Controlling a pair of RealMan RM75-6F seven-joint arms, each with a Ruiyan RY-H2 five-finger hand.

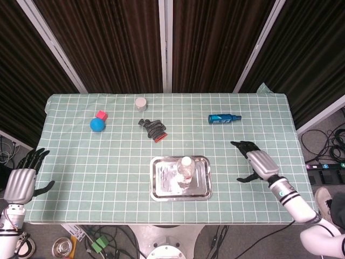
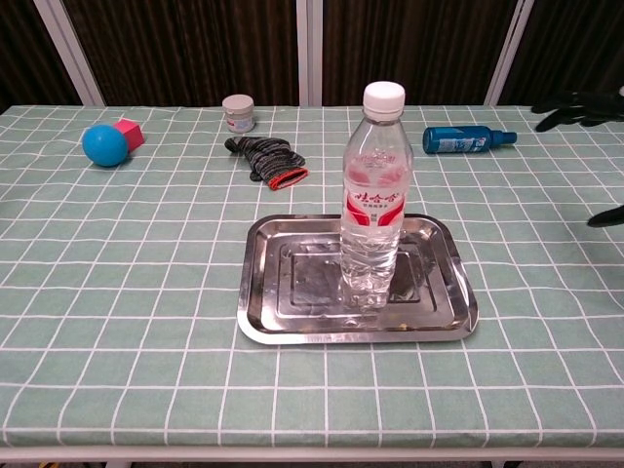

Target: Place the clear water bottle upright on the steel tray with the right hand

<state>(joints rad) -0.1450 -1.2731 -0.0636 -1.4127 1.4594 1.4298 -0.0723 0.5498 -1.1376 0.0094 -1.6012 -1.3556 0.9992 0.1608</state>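
Clear water bottle [image 2: 371, 200] stands upright on the steel tray [image 2: 278, 310], white cap on, red label around the middle, base sitting right of the tray's centre; nothing touches it. Tray lies near the front-middle of the green checked table [image 1: 81, 162], its near rim close to the front edge, bare cloth on both sides of it. Right hand [image 1: 256, 162] is well apart from the bottle, out to the right over the cloth near the table's right side, fingers spread, holding nothing; the chest view only catches its dark fingertips [image 2: 575, 102] at the right frame edge. Left hand [image 1: 21, 181] hangs off the table's left edge, above the tabletop, fingers spread, empty. Behind the tray, toward the back: dark glove with red cuff [image 2: 268, 159], small white jar [image 2: 238, 112] near the back edge, blue ball [image 2: 102, 144] touching a pink cube [image 2: 129, 132] at back left, blue bottle [image 2: 466, 140] lying on its side at back right. Front-left and front-right stretches of cloth are open.
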